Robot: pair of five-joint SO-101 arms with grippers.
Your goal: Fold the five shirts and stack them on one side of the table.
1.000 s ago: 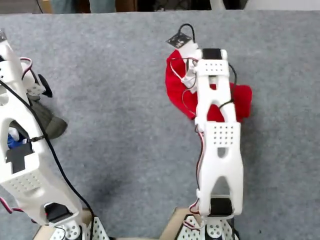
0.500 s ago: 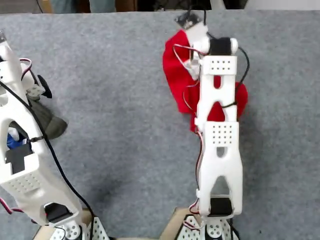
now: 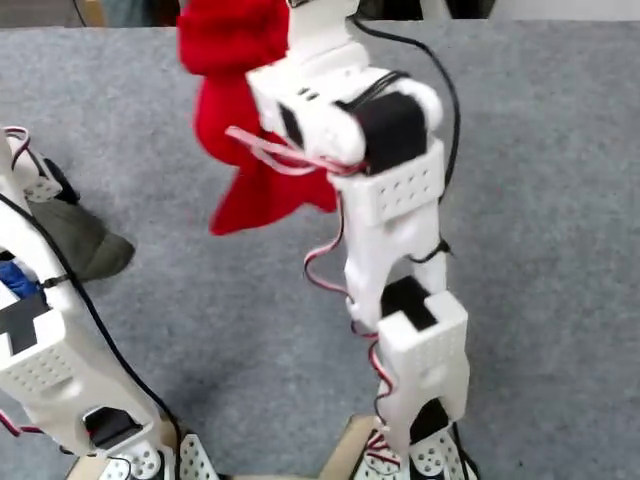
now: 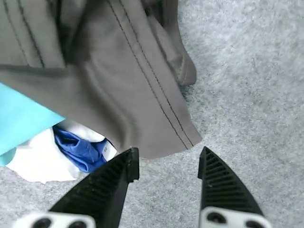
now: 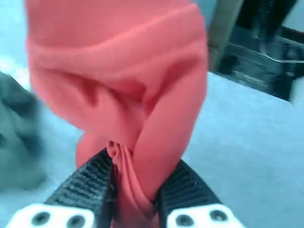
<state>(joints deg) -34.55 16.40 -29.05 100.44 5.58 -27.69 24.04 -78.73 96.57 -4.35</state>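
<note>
From above, the red shirt (image 3: 245, 150) hung in the air off the raised right arm, over the far edge of the table (image 3: 550, 150), left of its middle. A grey shirt (image 3: 85, 245) lay at the left edge beside the left arm.

Down the left wrist, the left gripper (image 4: 168, 154) stood half open, holding nothing. The grey shirt's hem lay just past its tips, over light blue cloth (image 4: 23, 118), white cloth (image 4: 38, 164) and dark blue cloth (image 4: 80, 147).

Down the right wrist, the right gripper (image 5: 137, 164) was clamped on a bunched fold of the red shirt.

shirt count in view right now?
5. Red shirt hangs from the right gripper. Grey shirt lies by the left gripper, with cyan shirt, white shirt and blue shirt peeking out under it. Blue may belong to the white one.
</note>
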